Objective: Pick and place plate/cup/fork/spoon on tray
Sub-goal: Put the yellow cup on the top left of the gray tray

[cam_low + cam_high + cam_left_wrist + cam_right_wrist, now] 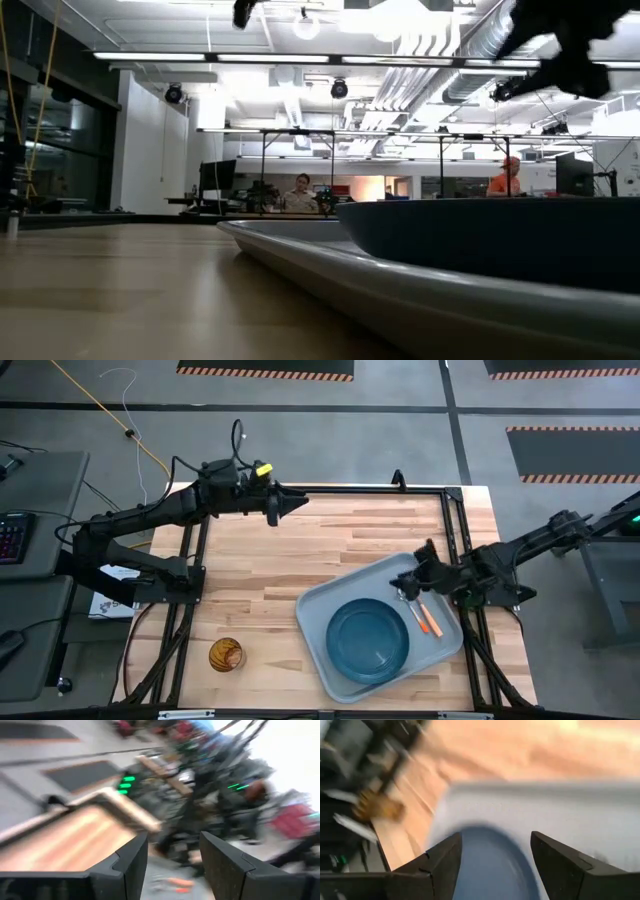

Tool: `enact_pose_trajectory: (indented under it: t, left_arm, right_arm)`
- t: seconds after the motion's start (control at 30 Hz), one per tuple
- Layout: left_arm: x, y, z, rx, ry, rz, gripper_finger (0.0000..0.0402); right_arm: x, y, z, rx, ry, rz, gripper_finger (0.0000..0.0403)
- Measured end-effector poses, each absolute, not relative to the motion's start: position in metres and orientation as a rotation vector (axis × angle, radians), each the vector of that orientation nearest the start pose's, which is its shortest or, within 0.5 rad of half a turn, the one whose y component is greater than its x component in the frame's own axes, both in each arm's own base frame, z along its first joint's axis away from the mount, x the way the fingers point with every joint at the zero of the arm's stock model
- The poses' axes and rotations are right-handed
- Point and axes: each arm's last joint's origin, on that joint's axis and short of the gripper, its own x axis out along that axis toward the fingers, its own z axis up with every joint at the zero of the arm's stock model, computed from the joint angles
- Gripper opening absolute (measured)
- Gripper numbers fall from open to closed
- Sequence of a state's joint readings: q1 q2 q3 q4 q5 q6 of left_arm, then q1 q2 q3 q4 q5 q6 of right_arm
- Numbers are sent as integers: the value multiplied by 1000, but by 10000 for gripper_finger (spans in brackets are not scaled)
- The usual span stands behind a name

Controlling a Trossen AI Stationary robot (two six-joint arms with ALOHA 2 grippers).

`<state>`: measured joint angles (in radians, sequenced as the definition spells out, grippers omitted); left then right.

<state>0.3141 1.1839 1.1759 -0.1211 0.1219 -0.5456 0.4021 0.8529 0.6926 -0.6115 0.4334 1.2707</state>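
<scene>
The pale grey-blue tray point(322, 608) lies on the table's near right part. The dark teal plate point(368, 640) rests flat on it, also seen in the low view point(500, 240) and the right wrist view point(490, 865). The orange-handled fork point(433, 623) and the spoon point(412, 606) lie on the tray to the right of the plate. The amber cup point(226, 655) stands on the table near the front left. My right gripper point(405, 582) is open and empty above the tray's far right part. My left gripper point(290, 503) is open and empty at the table's far edge.
Black frame rails point(455, 530) run along the table's far, left and right edges. Bare wood point(300, 560) lies between the left gripper and the tray. People sit in the room beyond the table point(300, 195).
</scene>
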Motion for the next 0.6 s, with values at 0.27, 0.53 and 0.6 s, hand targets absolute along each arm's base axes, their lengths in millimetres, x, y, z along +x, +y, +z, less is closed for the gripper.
enact_pose_trajectory:
  t: [0.27,0.53,0.6]
  left_arm:
    - [246,65,441,-623,-88,-224,170]
    - [215,42,461,-532,346,-137,171]
    - [207,27,463,-530,455,-156,176]
  right_arm:
    - [164,50,272,772,320,-491,227]
    - [164,50,272,768,322,-498,227]
    - [164,50,272,785,318,-502,227]
